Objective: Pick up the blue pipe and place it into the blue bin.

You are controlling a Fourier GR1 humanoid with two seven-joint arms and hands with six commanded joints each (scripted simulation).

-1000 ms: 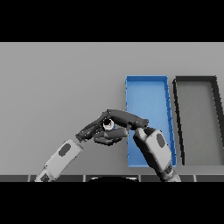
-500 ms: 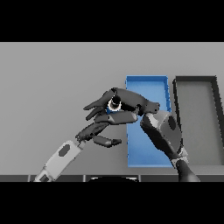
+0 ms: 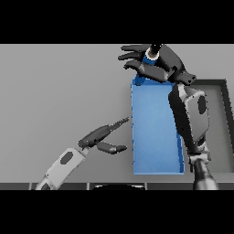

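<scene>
Now my right hand holds the blue pipe in curled fingers, above the far end of the blue bin, ready for lowering; my left hand rests open over the counter.

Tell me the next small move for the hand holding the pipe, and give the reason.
Probably bring the right hand back toward the robot and lower it before letting go. It holds the blue pipe raised at the far end of the blue bin, near or beyond its far rim, so a drop from here might miss. The left hand rests open on the table beside the bin.
</scene>
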